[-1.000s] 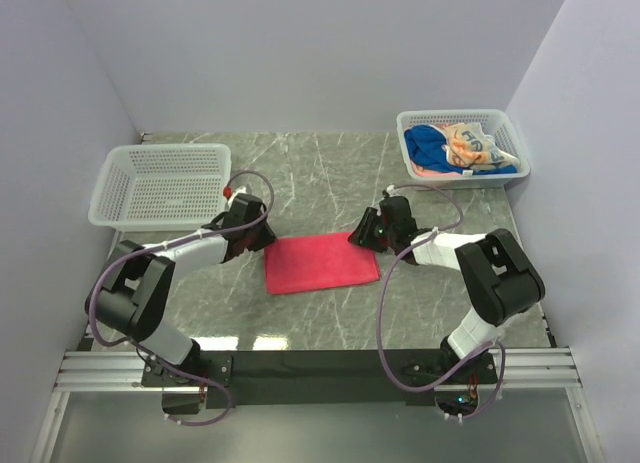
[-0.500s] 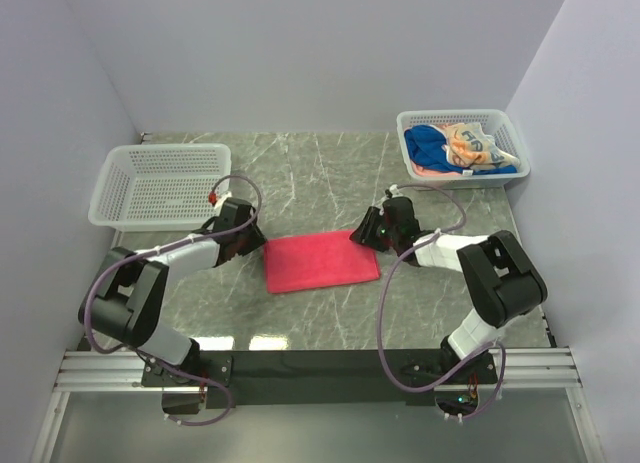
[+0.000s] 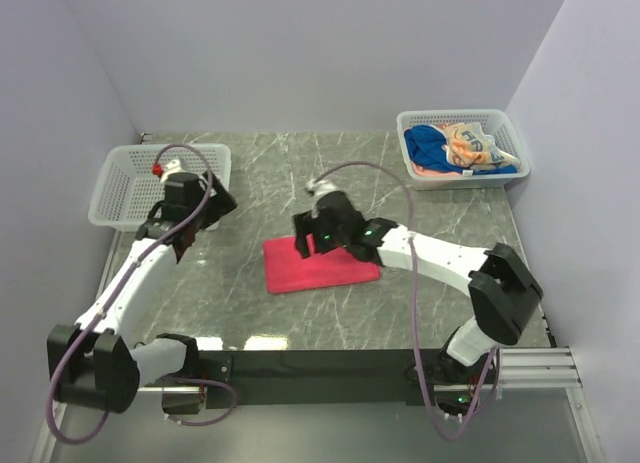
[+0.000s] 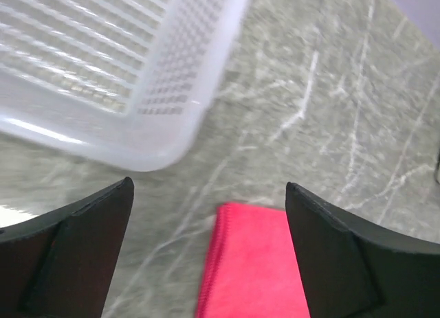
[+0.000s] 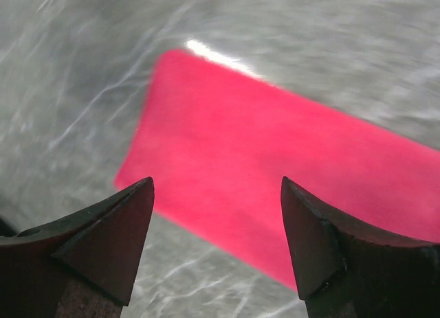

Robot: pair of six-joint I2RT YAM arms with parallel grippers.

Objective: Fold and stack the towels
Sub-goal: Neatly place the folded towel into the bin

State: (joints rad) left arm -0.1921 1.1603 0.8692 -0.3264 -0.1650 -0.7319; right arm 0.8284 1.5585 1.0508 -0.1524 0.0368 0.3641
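Observation:
A pink-red towel point(image 3: 325, 268) lies folded flat on the marble table, and also shows in the left wrist view point(image 4: 254, 263) and the right wrist view point(image 5: 275, 153). My left gripper point(image 3: 200, 219) hangs open near the empty basket's near right corner, well left of the towel point(image 4: 209, 184). Over the towel's far left part my right gripper point(image 3: 306, 239) hovers open and holds nothing point(image 5: 217, 180). A deep blue towel point(image 3: 428, 143), a printed orange and blue one point(image 3: 472, 143) and a salmon-peach one point(image 3: 428, 169) lie bunched in the right basket.
An empty white mesh basket point(image 3: 130, 153) stands at the back left, its corner showing in the upper left of the left wrist view point(image 4: 137, 71). A second white basket point(image 3: 465, 180) with the towels stands at the back right. Walls enclose the table on three sides.
Both grippers have opened and left the pink-red towel's edges. The left arm has drawn back left toward the empty basket. The right arm has swung left over the towel, which has not moved.

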